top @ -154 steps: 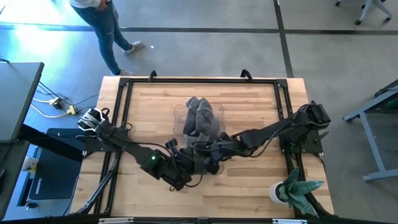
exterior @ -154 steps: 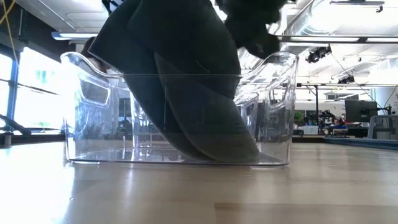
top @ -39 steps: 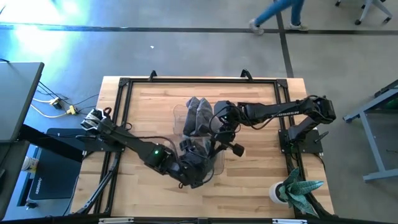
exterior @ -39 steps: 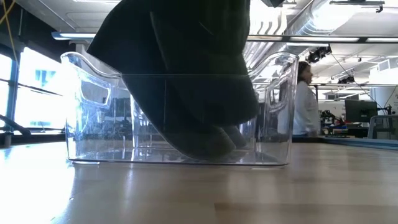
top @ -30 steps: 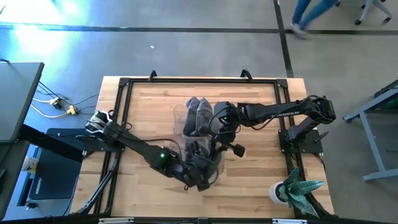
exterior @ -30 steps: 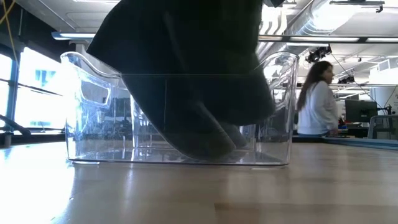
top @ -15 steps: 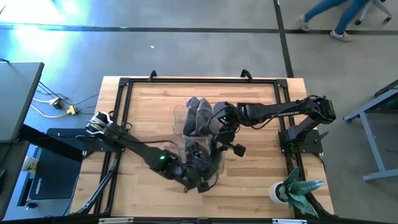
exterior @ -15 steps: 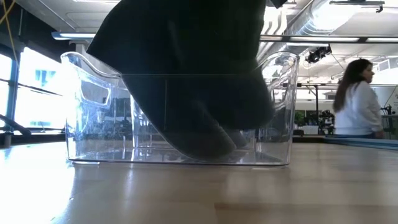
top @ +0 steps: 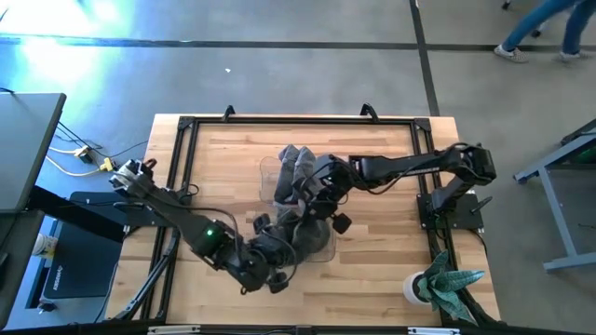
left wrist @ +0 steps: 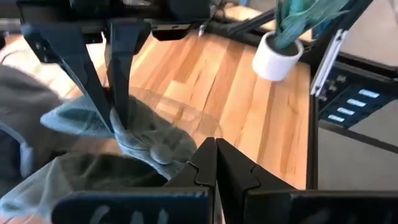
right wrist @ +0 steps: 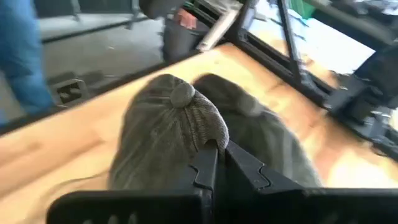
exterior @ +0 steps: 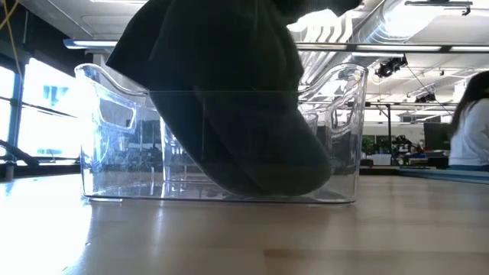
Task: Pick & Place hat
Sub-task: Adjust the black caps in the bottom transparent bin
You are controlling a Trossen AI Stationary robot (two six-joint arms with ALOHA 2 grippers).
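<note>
A clear plastic bin (top: 321, 244) stands mid-table with grey hats in it. One hat (top: 296, 175) sits at the bin's far end. Another hat (top: 303, 233) lies toward the near end, its lower part on the bin's floor (exterior: 275, 179). My right gripper (top: 312, 200) reaches in from the table's right and is shut on this nearer hat. My left gripper (top: 273, 272) is shut and hangs above the bin's near left corner; it touches nothing. In the left wrist view its fingertips (left wrist: 216, 149) show above the hat, with the right gripper's fingers beyond. My right gripper pinches a fold of the hat's crown cloth (right wrist: 208, 140), a little below the top button (right wrist: 182, 93), between its two fingers (left wrist: 118, 93). The fingers slant down from the table's right. The hat sags below them into the bin, slack.
A potted plant in a white pot (top: 433, 284) stands at the near right corner. Black frame rails (top: 182, 177) run along the table's sides. A person (top: 549, 23) walks on the floor beyond the far right; a person (exterior: 472, 122) shows behind the table.
My left gripper, shut throughout, has risen. My right gripper has tipped and risen over the bin. The hat's bulge at the bin's right has sunk lower into the bin.
</note>
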